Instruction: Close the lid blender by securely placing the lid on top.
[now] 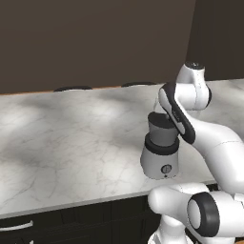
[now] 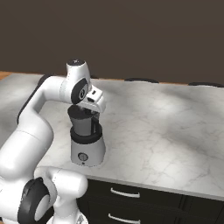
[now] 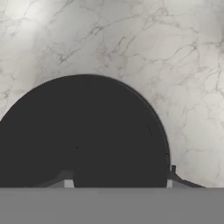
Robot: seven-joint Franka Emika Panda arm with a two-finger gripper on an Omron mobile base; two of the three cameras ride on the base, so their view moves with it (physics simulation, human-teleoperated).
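The blender [image 1: 161, 159] stands near the counter's front edge, silver-white base and dial facing me, dark handle [image 2: 94, 126] on its right side. A dark round lid [image 3: 87, 131] lies flat across the jar's rim [image 1: 161, 119]; its knob cannot be made out. My gripper [image 2: 94, 112] hangs just above the jar's top, a little toward the handle side. In the hand view my gripper [image 3: 118, 179] stands open, its fingertips [image 3: 170, 174] spread wide over the lid's edge with nothing between them. My arm hides the gripper in the left base view.
The white marble counter [image 1: 71, 138] stretches wide to the blender's left and behind it. Dark curved stool tops show just beyond the back edge. Dark drawers with pale handles [image 2: 124, 192] run below the front edge.
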